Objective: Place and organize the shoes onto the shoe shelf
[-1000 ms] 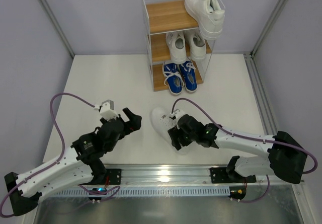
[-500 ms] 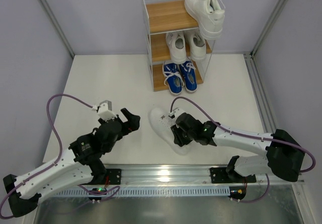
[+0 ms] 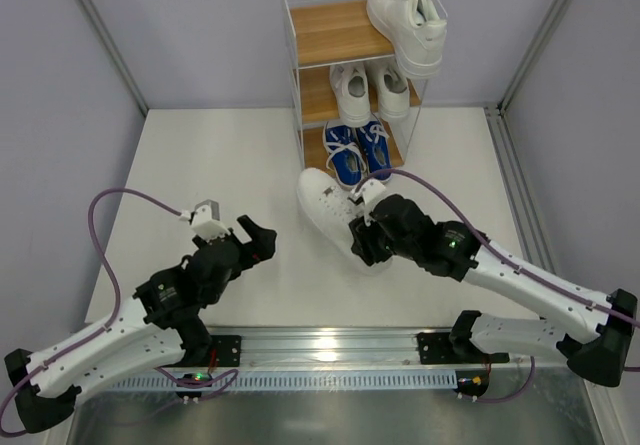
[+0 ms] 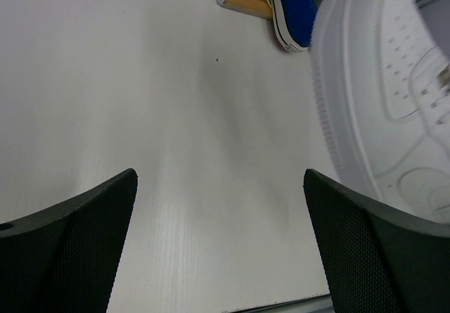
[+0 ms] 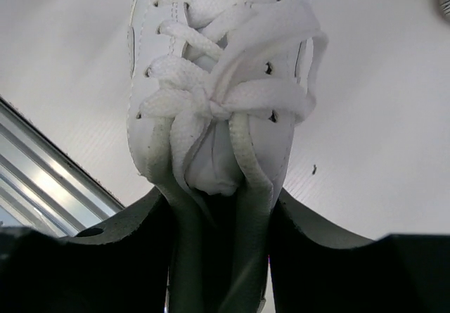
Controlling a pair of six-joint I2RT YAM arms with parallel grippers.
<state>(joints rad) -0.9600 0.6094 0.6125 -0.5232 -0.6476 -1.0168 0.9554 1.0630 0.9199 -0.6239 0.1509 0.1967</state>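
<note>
My right gripper (image 3: pixel 366 241) is shut on a white sneaker (image 3: pixel 327 208) and holds it above the table in front of the shoe shelf (image 3: pixel 330 35). In the right wrist view the white sneaker (image 5: pixel 218 81) is squeezed at its heel end between my fingers (image 5: pixel 330 257). It also shows in the left wrist view (image 4: pixel 387 102). The shelf holds one white sneaker (image 3: pixel 406 23) on top, a white pair (image 3: pixel 368 91) in the middle and the blue pair (image 3: pixel 358 151) at the bottom. My left gripper (image 3: pixel 258 239) is open and empty over bare table, left of the held shoe.
The left half of the shelf's top board (image 3: pixel 325 33) is bare. A metal rail (image 3: pixel 330 350) runs along the near table edge. Grey walls with frame posts (image 3: pixel 105 40) bound the table on the left, right and back.
My right gripper has lifted the white sneaker and carried it up and toward the shelf. My left arm has shifted only slightly.
</note>
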